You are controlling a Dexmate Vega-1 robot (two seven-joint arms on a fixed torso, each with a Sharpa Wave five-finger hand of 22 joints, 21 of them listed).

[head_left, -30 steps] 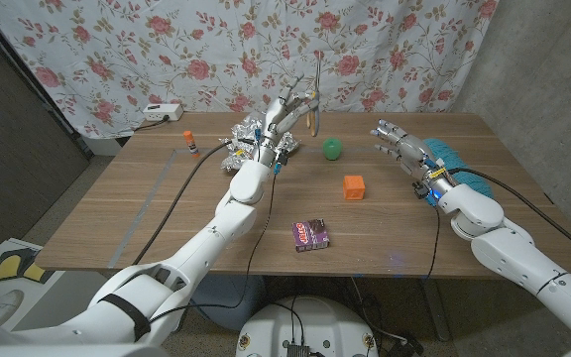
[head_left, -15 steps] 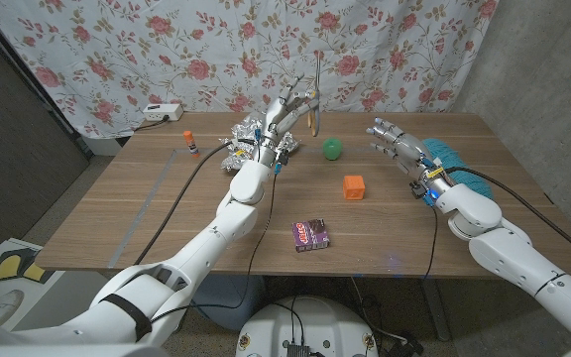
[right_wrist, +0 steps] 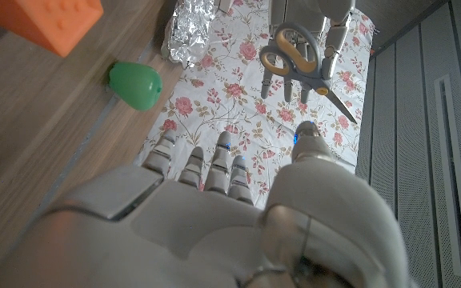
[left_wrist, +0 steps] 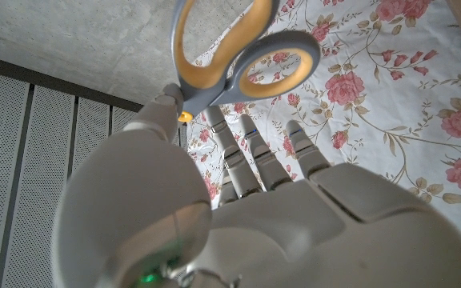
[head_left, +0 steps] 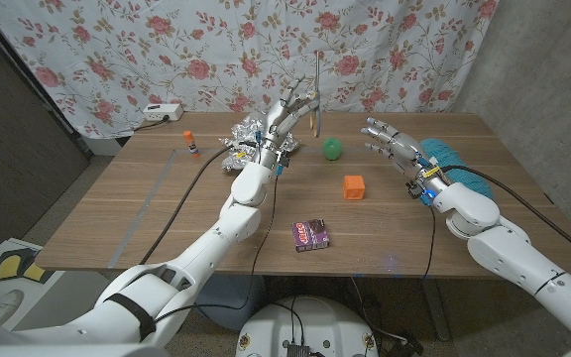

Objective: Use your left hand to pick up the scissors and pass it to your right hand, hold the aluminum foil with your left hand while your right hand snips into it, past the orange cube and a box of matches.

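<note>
My left hand [head_left: 287, 111] is raised over the back of the table and holds the scissors [head_left: 315, 91] by their grey and orange handles [left_wrist: 242, 52], blades pointing up. The crumpled aluminum foil [head_left: 240, 145] lies on the table just below and left of that hand. My right hand [head_left: 393, 141] hovers open with fingers spread, to the right of the scissors and apart from them. In the right wrist view the scissors [right_wrist: 298, 58] hang beyond my right hand [right_wrist: 214, 216], past the foil [right_wrist: 189, 28]. The orange cube [head_left: 354, 186] sits mid-table and the box of matches [head_left: 310, 234] near the front edge.
A green pear-like object [head_left: 334, 149] lies between the two hands. A teal brush-like thing [head_left: 446, 154] lies behind my right wrist. A glue stick [head_left: 189, 145] and a white power strip [head_left: 162, 112] are at the back left. A floral curtain hangs behind the table.
My right hand has moved left, closer to the scissors, still open. My left hand has kept the scissors raised in nearly the same place.
</note>
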